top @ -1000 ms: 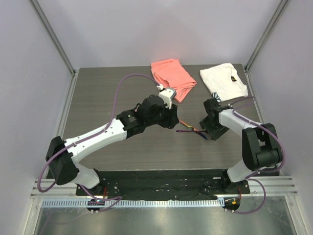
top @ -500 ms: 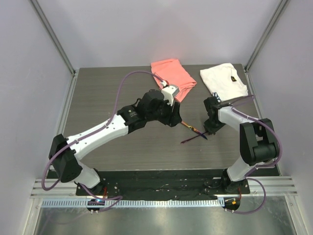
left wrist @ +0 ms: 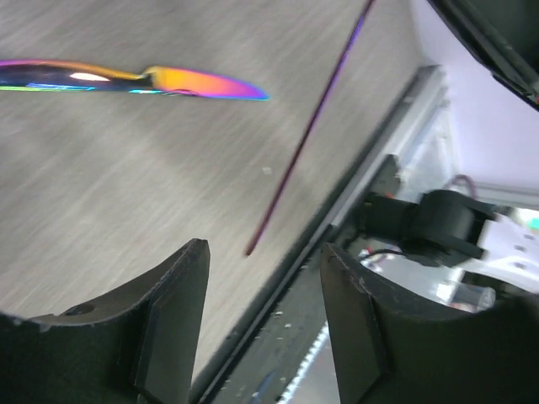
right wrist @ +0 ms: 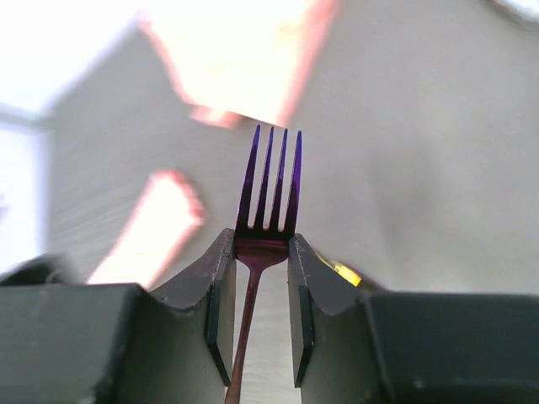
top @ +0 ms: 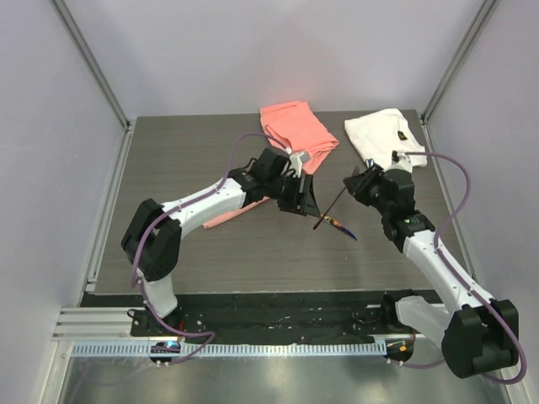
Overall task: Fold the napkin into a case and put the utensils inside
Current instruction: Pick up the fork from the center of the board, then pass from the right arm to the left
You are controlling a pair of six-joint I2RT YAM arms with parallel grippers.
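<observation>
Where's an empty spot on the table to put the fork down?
Bare wood: the table at its far left, beside the coral cloth, and the near strip between the two arms. Crowded: the middle, where the left pincer, the right pincer holding the fork and the other utensil sit close.

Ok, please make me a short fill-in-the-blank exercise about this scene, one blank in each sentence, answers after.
1. The right gripper is shut on a purple ____ with four tines.
2. The left gripper has its jaws ____, holding nothing.
3. The other utensil lies on the ____.
4. In the top view, the white cloth lies ____ of the coral cloth.
Missing words: fork, open, table, right.
</observation>
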